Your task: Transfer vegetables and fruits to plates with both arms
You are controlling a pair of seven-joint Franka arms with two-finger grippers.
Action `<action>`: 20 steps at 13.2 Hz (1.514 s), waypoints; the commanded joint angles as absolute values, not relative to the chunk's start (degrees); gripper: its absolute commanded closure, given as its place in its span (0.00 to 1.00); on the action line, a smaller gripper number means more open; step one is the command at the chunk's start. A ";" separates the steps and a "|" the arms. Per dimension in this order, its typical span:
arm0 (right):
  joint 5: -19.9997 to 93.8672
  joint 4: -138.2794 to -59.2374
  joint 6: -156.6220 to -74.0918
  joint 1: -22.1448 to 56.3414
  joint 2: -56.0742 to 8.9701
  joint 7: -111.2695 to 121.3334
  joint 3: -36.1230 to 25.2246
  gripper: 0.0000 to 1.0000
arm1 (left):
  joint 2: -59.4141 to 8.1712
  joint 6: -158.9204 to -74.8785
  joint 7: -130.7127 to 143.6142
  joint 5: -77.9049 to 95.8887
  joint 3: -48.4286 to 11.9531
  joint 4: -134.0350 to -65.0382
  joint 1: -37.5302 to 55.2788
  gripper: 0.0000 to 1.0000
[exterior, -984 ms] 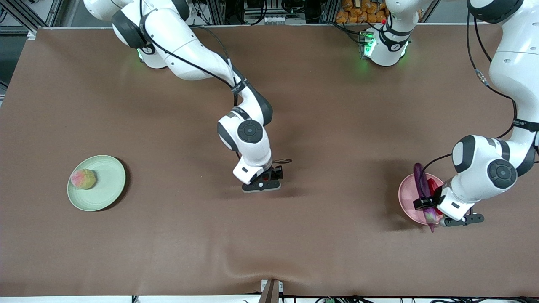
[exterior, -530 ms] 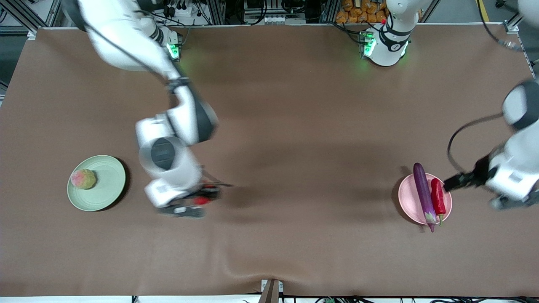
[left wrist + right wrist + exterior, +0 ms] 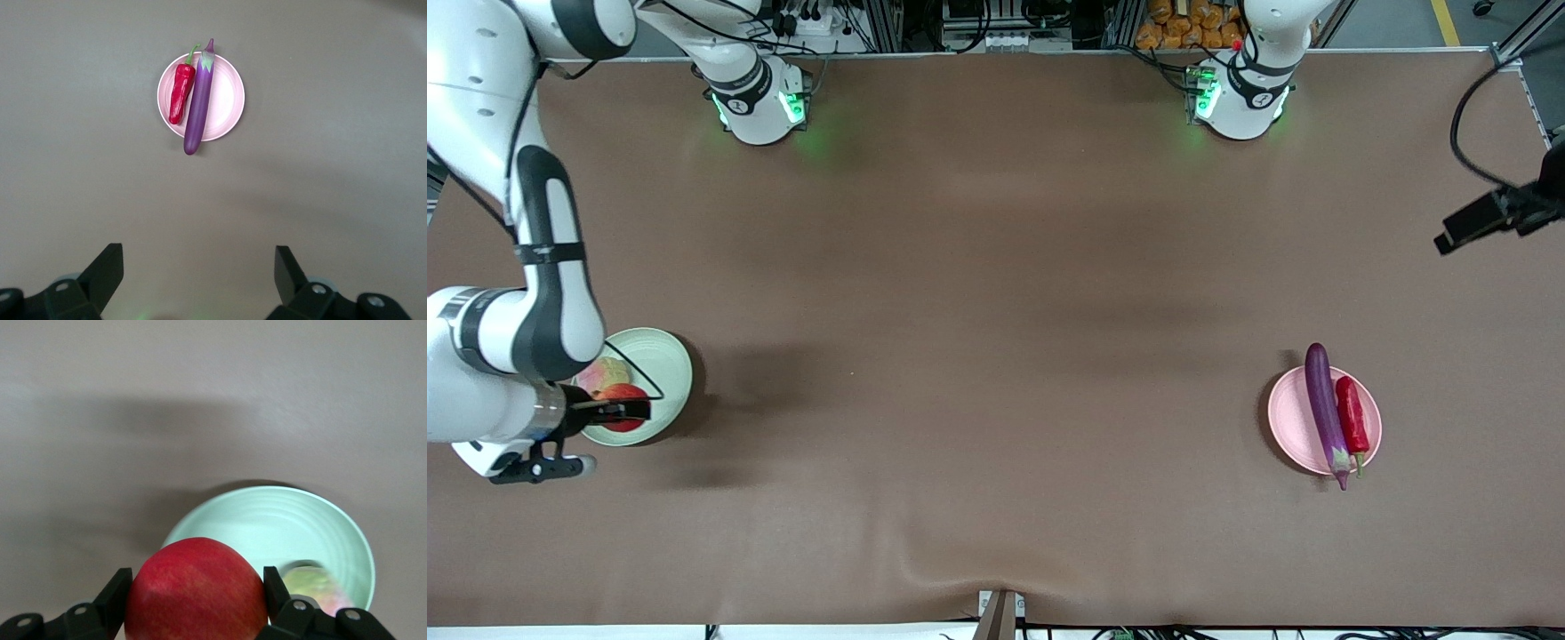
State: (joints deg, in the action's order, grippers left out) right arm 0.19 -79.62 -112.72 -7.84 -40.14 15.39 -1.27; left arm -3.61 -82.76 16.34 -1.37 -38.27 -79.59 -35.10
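Observation:
My right gripper is shut on the round red fruit and holds it over the pale green plate, beside the yellow-green fruit that lies on the plate. The right wrist view shows the red fruit gripped between both fingers, with the green plate and the yellow-green fruit below. The purple eggplant and the red chili lie side by side on the pink plate. My left gripper is open and empty, high over the left arm's end of the table. The left wrist view shows the eggplant, the chili and the pink plate.
The brown table cloth is bare between the two plates. A small bracket sits at the table edge nearest the front camera. Both arm bases stand along the edge farthest from that camera.
My right arm carried the red fruit from the table's middle to over the green plate. My left gripper drew away from the pink plate, leaving the eggplant and chili on it, and rose.

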 commanded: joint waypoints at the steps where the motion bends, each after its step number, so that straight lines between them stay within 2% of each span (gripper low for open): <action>1: 0.79 -86.99 -121.69 -10.45 -39.73 20.63 0.09 0.25 | 0.52 -81.39 14.07 0.79 -23.73 -82.43 -21.25 0.00; 2: 0.79 -87.36 -121.64 -10.46 -39.20 20.92 0.09 0.00 | 2.44 -81.47 13.54 1.92 -17.99 -84.27 -16.22 0.00; 4: 0.88 -87.01 -114.92 -10.02 -35.71 20.92 0.35 0.00 | 4.47 -82.43 13.54 2.29 -12.50 -87.87 -9.52 0.00; 6: 0.97 -87.01 -108.84 -9.58 -29.48 20.57 1.75 0.00 | 3.96 -84.89 13.54 2.02 -8.02 -87.89 -4.77 0.00; 8: 1.32 -87.10 -103.04 -8.88 -22.53 20.48 2.11 0.00 | 3.69 -85.60 13.54 2.02 -7.56 -88.07 -4.57 0.00; 11: 3.32 -88.41 -89.51 -7.30 -10.41 15.23 2.02 0.00 | 3.08 -85.61 13.62 1.58 -6.24 -87.45 -3.51 0.00; 14: 4.31 -93.68 -85.79 -3.71 0.67 4.79 1.67 0.00 | 2.72 -85.69 13.54 2.11 -6.06 -87.01 -3.25 0.00; 17: 4.05 -93.69 -83.85 -0.89 3.86 -0.17 0.45 0.00 | 3.51 -83.95 13.71 2.02 -8.16 -87.10 -3.16 0.00; 20: 3.43 -91.59 -84.03 0.26 3.61 -0.18 -2.02 0.00 | 3.52 -83.41 13.71 2.02 -8.26 -87.28 -3.08 0.00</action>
State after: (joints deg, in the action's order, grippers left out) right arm 3.59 -91.59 -83.69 -0.87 2.92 0.47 0.02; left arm 2.64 -84.43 14.62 1.22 -8.30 -86.99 -2.90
